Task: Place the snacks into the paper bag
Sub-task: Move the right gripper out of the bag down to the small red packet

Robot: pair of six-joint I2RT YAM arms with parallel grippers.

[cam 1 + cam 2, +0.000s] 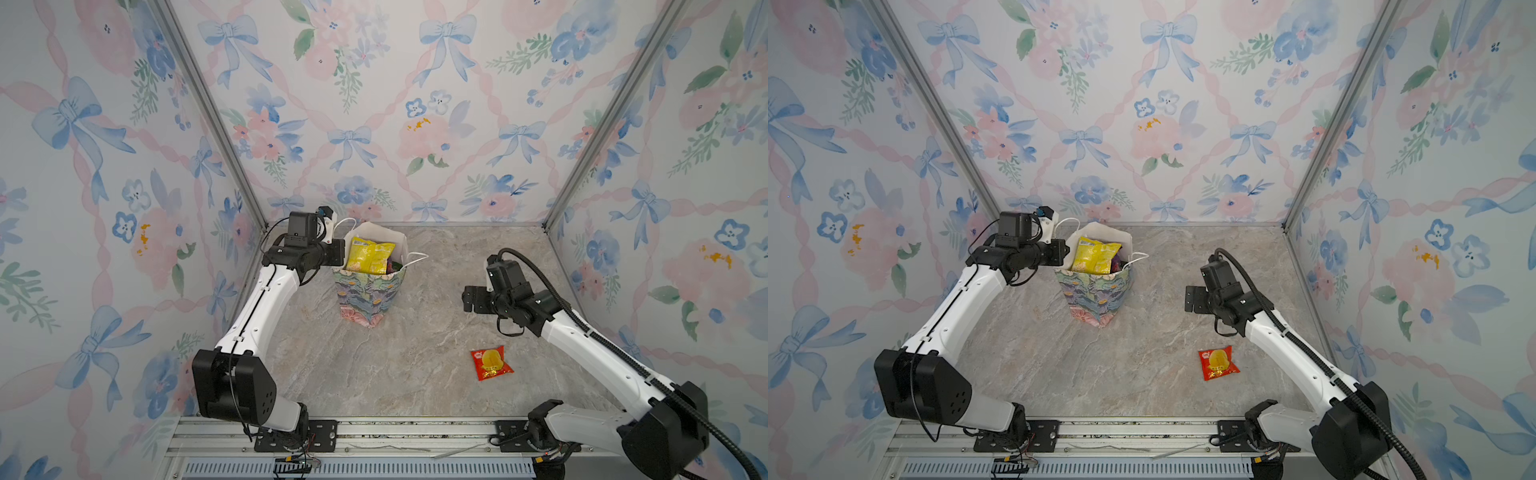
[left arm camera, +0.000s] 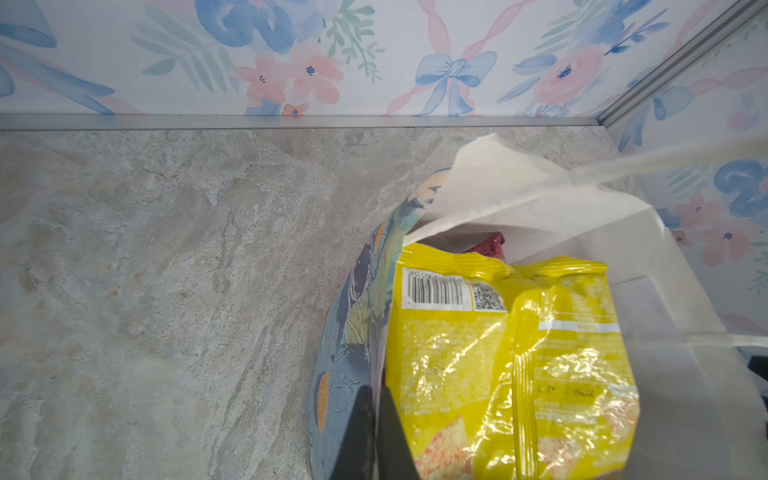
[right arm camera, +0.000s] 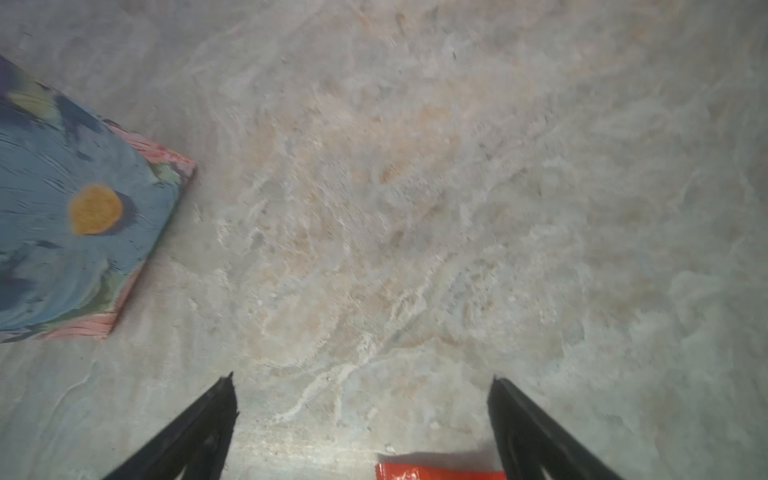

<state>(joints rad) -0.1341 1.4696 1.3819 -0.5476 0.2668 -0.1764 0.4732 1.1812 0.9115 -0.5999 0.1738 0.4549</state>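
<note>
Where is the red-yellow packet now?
In both top views the red-yellow packet lies on the table, on the right side, near the right gripper, apart from the paper bag.

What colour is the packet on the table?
The packet is red with a yellow picture, clearest in a top view.

Marble tabletop [image 1: 374,374]: paper bag [image 1: 365,299], red packet [image 1: 491,363]

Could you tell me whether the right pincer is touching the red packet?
Apart. In both top views, bare table separates the open right pincer from the red packet.
</note>
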